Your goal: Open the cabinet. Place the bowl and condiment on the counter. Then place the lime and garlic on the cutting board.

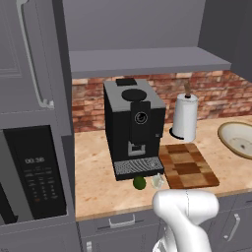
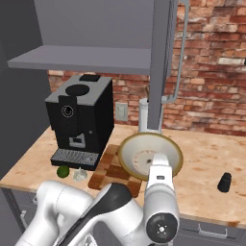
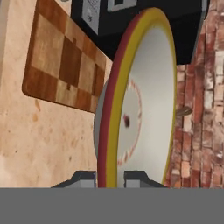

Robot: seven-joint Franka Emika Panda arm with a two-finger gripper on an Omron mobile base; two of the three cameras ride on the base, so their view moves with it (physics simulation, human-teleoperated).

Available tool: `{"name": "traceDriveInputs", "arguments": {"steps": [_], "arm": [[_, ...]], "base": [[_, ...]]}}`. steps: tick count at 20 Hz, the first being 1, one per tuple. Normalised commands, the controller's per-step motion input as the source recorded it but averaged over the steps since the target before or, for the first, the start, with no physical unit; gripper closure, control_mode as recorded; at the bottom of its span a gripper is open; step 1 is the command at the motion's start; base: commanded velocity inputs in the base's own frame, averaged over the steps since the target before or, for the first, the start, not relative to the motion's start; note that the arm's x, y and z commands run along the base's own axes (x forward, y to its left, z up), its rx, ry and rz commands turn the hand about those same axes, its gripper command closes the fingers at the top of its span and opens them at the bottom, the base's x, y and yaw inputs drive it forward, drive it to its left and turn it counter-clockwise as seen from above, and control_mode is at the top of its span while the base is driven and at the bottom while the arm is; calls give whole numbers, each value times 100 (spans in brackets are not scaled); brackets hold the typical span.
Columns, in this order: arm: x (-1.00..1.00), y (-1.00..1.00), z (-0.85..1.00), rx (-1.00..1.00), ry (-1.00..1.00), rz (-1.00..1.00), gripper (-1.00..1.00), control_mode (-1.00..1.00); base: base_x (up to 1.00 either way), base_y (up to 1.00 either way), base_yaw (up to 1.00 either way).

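My gripper (image 3: 109, 178) is shut on the tan rim of the cream bowl (image 3: 140, 109), which it holds tilted over the beige counter (image 2: 206, 158), just right of the checkered cutting board (image 2: 113, 173). The bowl (image 2: 150, 156) also shows at the right edge of the left base view (image 1: 241, 138). The lime (image 1: 139, 182) and the garlic (image 1: 157, 181) lie side by side on the counter, in front of the coffee machine's tray, left of the board (image 1: 189, 165). The black condiment (image 2: 224, 182) stands on the counter at the right. The cabinet (image 1: 147, 61) is open, its shelf bare.
A black coffee machine (image 1: 133, 125) stands left of the board. A white paper-towel roll (image 1: 185, 117) stands behind the board. The cabinet's open door (image 2: 161, 62) juts out above the bowl. A tall unit with a microwave (image 1: 37, 170) bounds the counter on the left.
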Motion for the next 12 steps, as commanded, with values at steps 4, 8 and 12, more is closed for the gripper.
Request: {"name": "traceDriveInputs", "arguments": {"steps": [4,8,12], "arm": [[3,-11,-3,0,0,-7,100,-100],[4,0,0,0,-1,-6,100,-100],[12,0,0,0,-2,-1,100,-100]], "base": [[0,0,0],[0,0,0],[0,0,0]]}}
